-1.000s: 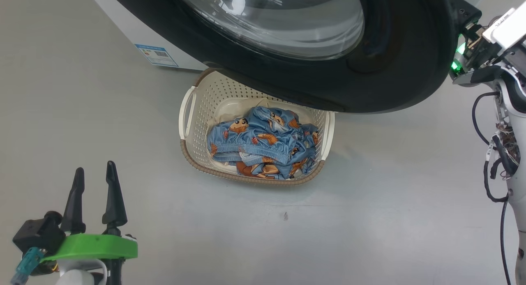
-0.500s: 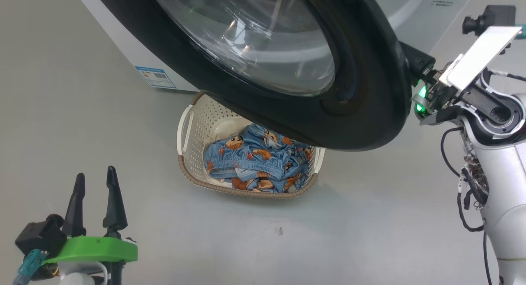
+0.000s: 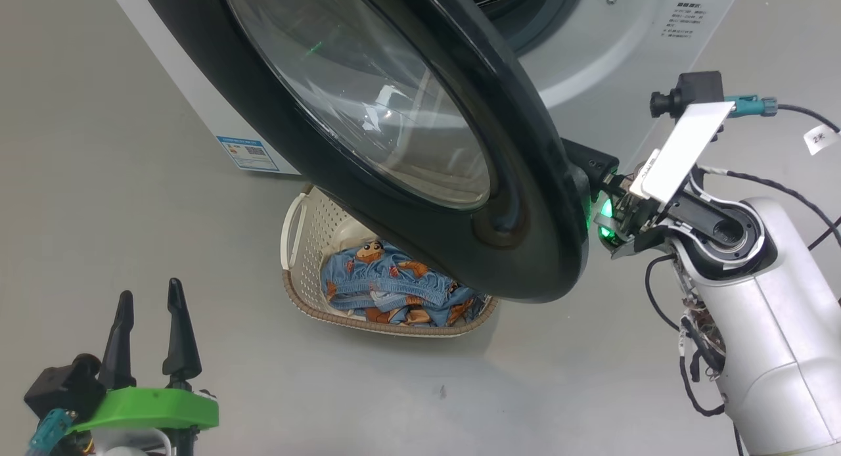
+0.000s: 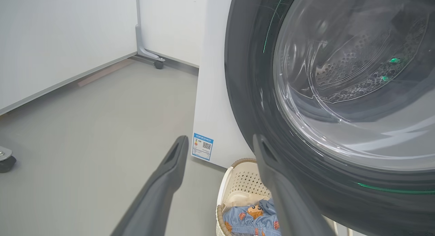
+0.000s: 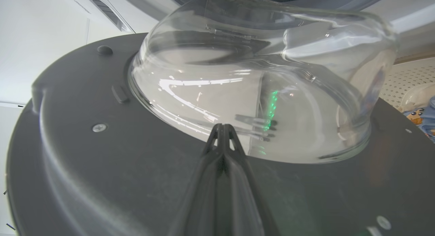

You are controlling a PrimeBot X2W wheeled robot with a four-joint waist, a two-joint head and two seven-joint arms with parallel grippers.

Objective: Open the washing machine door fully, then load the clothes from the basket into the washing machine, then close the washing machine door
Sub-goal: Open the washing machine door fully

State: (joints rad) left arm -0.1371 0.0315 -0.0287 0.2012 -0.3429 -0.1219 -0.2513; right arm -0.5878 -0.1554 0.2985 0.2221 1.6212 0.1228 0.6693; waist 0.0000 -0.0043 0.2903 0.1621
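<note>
The washing machine door (image 3: 525, 246), black-rimmed with a bulging glass centre, stands swung out over the basket (image 3: 295, 226). The cream basket sits on the floor before the white washing machine (image 3: 611, 55) and holds light-blue printed clothes (image 3: 387, 292). My right wrist (image 3: 631, 206) sits at the door's right edge, fingers hidden behind the rim. In the right wrist view my right gripper (image 5: 222, 127) is shut with nothing in it, tips against the door's inner face (image 5: 85, 161) below the glass bowl (image 5: 258, 76). My left gripper (image 3: 148, 301) stands open at lower left, apart from the basket.
A blue label sticker (image 3: 248, 152) marks the washer's lower corner. In the left wrist view, grey floor (image 4: 102, 127) stretches left to white panels on castors (image 4: 158, 63). My right arm's white body (image 3: 755, 324) with loose cables stands right of the door.
The door has swung further open, turning more edge-on and covering more of the basket. The right arm has followed its edge. The washer's front has come into view. The left gripper stays put.
</note>
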